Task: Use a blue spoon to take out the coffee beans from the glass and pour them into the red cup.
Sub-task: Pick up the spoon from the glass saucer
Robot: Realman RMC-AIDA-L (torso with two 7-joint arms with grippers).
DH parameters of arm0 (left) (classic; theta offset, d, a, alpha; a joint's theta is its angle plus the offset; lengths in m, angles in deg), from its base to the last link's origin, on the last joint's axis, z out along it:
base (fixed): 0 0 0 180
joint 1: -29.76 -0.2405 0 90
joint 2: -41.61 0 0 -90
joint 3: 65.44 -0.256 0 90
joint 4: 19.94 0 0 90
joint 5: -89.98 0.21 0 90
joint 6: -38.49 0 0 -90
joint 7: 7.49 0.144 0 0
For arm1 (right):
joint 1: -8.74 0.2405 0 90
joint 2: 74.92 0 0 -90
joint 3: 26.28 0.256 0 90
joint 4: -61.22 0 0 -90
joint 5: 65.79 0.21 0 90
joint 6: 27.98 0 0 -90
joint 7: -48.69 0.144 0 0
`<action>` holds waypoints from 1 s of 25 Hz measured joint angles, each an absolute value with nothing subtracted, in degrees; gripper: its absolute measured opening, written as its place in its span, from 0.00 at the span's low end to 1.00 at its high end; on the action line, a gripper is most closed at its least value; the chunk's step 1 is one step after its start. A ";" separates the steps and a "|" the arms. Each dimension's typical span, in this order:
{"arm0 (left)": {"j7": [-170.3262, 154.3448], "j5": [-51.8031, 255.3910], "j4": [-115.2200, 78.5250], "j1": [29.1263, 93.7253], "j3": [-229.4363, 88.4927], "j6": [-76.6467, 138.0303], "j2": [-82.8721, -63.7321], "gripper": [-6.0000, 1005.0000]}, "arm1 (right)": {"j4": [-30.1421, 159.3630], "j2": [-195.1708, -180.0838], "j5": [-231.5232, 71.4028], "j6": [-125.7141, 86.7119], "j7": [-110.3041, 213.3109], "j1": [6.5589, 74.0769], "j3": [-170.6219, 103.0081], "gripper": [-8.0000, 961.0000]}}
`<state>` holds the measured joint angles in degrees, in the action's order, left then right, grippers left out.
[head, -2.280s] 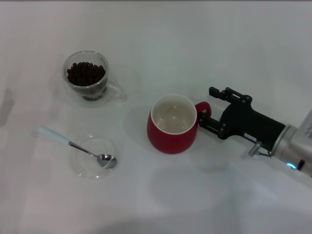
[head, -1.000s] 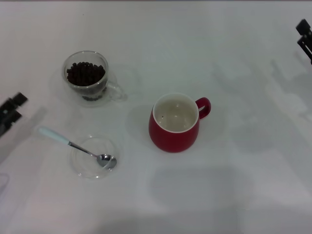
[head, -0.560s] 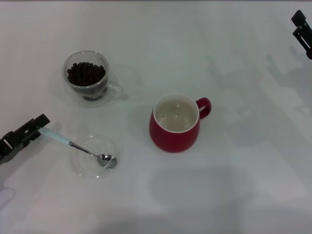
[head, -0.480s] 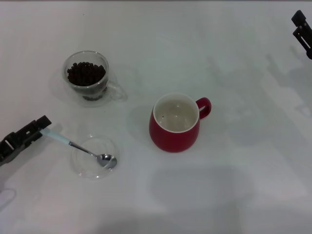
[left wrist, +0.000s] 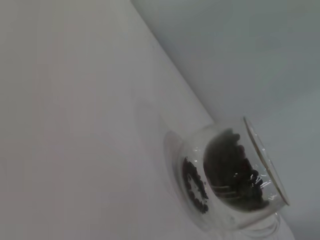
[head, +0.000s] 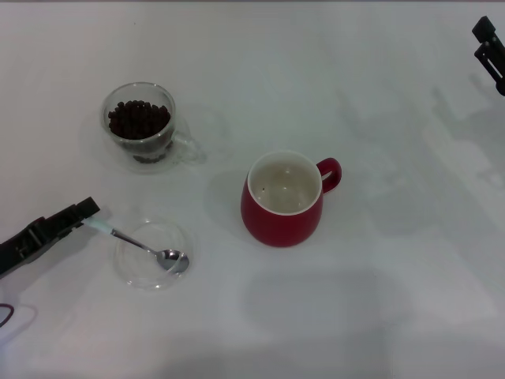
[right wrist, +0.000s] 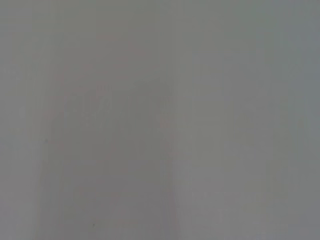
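Note:
The blue spoon point(head: 134, 243) lies with its metal bowl in a shallow clear dish point(head: 183, 237) at the front left, its pale handle pointing left. My left gripper point(head: 85, 209) reaches in from the left edge, and its tip covers the end of the spoon's handle. The glass point(head: 142, 122) stands at the back left with the coffee beans point(head: 139, 118) in it. It also shows in the left wrist view point(left wrist: 250, 210), with the beans point(left wrist: 227, 167) inside. The red cup point(head: 282, 199) stands in the middle, its handle to the right, and looks empty. My right gripper point(head: 491, 47) is at the far right edge.
The white table point(head: 379, 300) holds only the glass, the dish with the spoon and the red cup. The right wrist view shows only plain grey surface.
My right arm has drawn back from the red cup's handle to the far right edge. My left gripper has come in from the left and moved up to the spoon's handle end.

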<state>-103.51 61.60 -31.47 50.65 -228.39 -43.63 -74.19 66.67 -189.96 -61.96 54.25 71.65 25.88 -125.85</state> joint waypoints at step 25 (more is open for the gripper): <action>-98.50 56.84 -31.47 52.91 -228.35 -50.36 -73.68 0.16 | 66.04 -189.97 -61.73 54.17 72.07 25.50 -125.86 0.79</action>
